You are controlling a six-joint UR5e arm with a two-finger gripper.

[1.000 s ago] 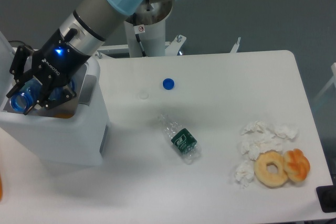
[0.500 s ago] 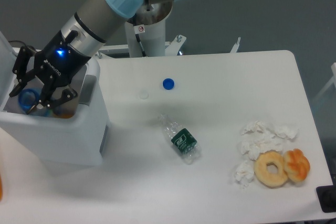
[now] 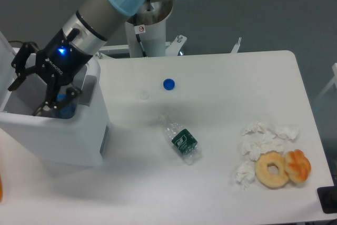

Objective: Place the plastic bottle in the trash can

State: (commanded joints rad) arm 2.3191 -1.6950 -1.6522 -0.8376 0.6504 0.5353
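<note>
The trash can [image 3: 60, 135] is the big white boxy bin at the table's left end, with its top open. My gripper [image 3: 35, 88] hangs over that opening, jaws spread wide and holding nothing. Of the plastic bottle [image 3: 65, 105] only a blue patch shows, low inside the bin by the right wall, below my fingers and apart from them. The bin wall and my fingers hide the remainder of it.
A small clear bottle with a dark green label [image 3: 182, 141] lies mid-table. A blue cap [image 3: 168, 84] sits behind it. Crumpled tissues [image 3: 259, 139], a donut [image 3: 272, 169] and a glazed pastry [image 3: 298, 165] lie at the front right.
My gripper went from shut on the plastic bottle to open. The bottle dropped out of the fingers and down into the trash can.
</note>
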